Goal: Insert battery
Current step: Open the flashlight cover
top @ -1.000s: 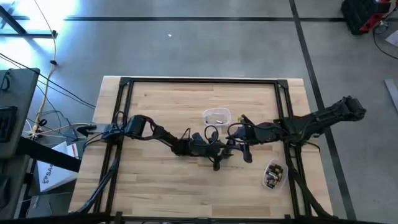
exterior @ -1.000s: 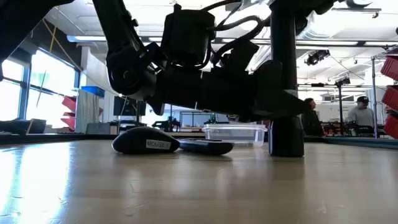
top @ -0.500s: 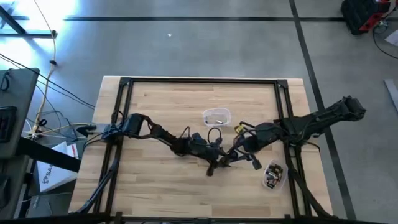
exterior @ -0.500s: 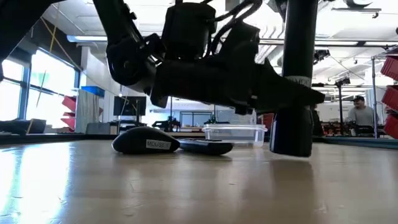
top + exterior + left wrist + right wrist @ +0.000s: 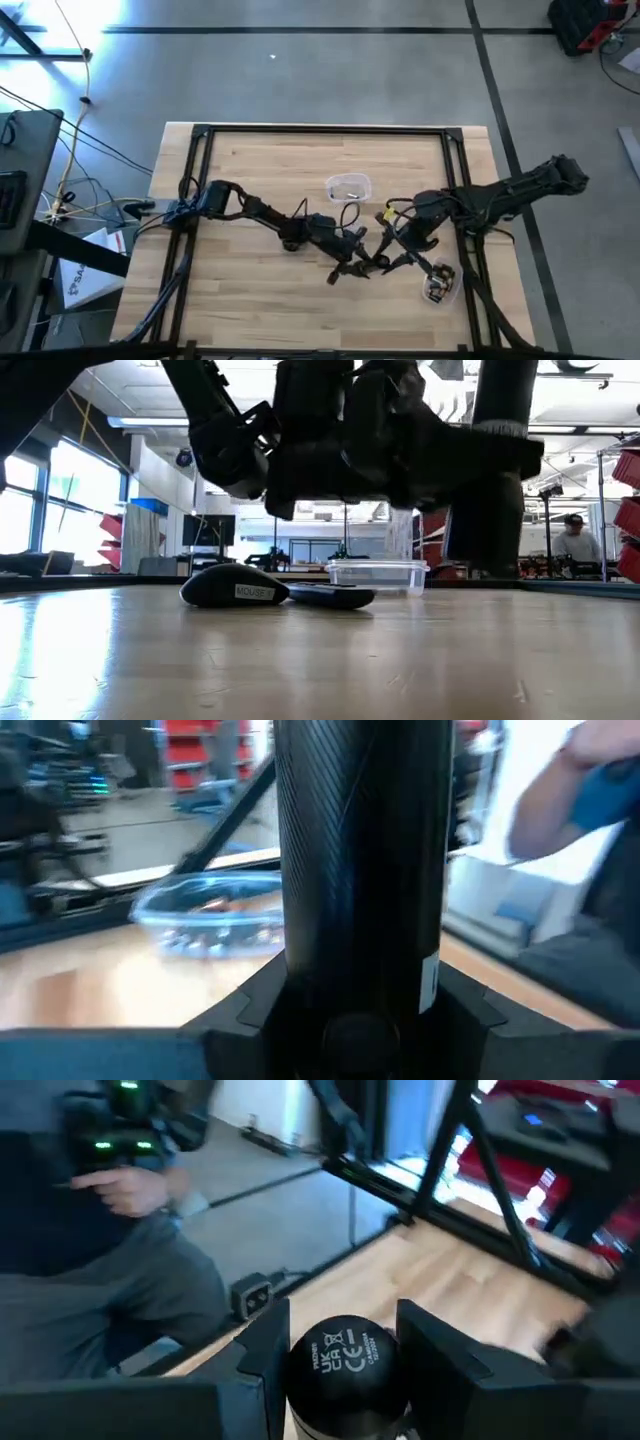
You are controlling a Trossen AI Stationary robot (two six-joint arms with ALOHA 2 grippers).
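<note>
A long black cylinder (image 5: 487,530) stands roughly upright above the table, between my two grippers. My left gripper (image 5: 347,270) and my right gripper (image 5: 383,262) meet near the table's middle, both shut on it. A black mouse (image 5: 235,588) labelled MOUSE rests on its underside on the table. A flat black cover (image 5: 332,597) lies beside it. Batteries lie in a clear tub (image 5: 438,282) at the near right, also seen as the clear tub (image 5: 212,915) behind the cylinder. No loose battery shows at either gripper. My left gripper has the cylinder's shaft (image 5: 360,950) between its two fingers (image 5: 245,1010), which come in level and lie across it. The cylinder stands upright in the hold, its lower end clear of the table. My right gripper has the cylinder's round end (image 5: 342,1355), printed with marks, between its two fingers (image 5: 268,1350). The fingers slant down from above, one on each side of that end.
An empty clear container (image 5: 348,187) sits toward the far middle of the table and shows as the clear container (image 5: 376,572) behind the mouse. A black frame (image 5: 320,130) runs round the tabletop. A seated person (image 5: 110,1270) is just beyond the table's edge.
Both grippers have gone toward the table's near edge and a little to the right, carrying the black cylinder. It stood with its lower end on the table a second ago and is now lifted clear, still roughly upright.
</note>
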